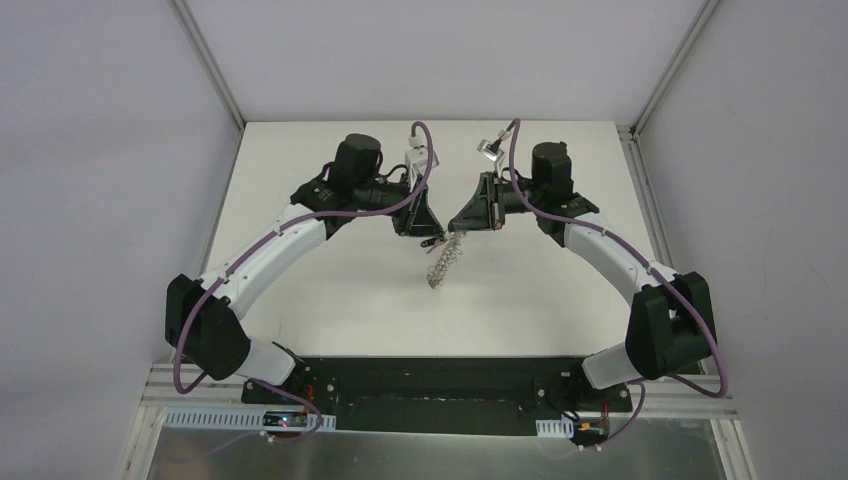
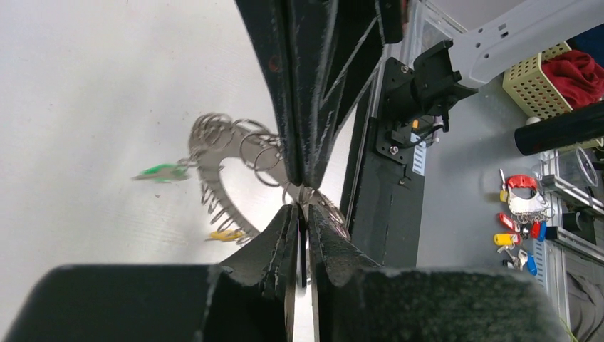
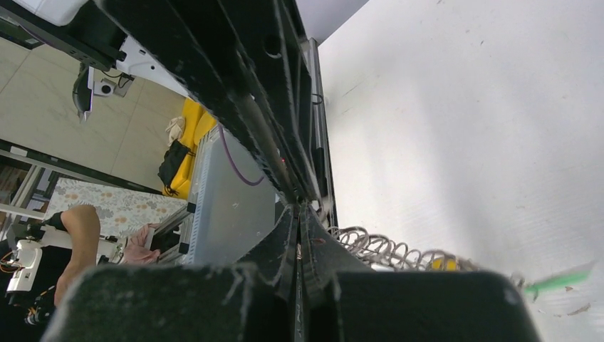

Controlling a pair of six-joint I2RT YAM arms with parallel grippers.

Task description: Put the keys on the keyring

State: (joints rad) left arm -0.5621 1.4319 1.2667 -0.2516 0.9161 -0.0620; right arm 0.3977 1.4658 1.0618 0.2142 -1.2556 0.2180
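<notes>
The keyring (image 1: 440, 266), a floppy grey loop fringed with wire rings, hangs above the white table (image 1: 330, 290) from the point where both grippers meet tip to tip. My left gripper (image 1: 432, 237) is slightly open; in the left wrist view (image 2: 304, 208) a thin dark piece, apparently the black key (image 2: 302, 249), sits between its pads. My right gripper (image 1: 457, 228) is shut on the keyring's upper edge (image 3: 298, 212). The green key (image 2: 164, 172) and the yellow-orange key (image 2: 226, 235) hang on the keyring (image 2: 214, 164). Both also show in the right wrist view: green key (image 3: 563, 279), yellow-orange key (image 3: 445, 263).
Grey enclosure walls stand close on three sides of the table. Beyond the near edge are the black arm mount (image 2: 388, 178), a yellow basket with a red cloth (image 2: 545, 78) and several spare coloured keys (image 2: 516, 214). A person (image 3: 78, 235) sits outside the cell.
</notes>
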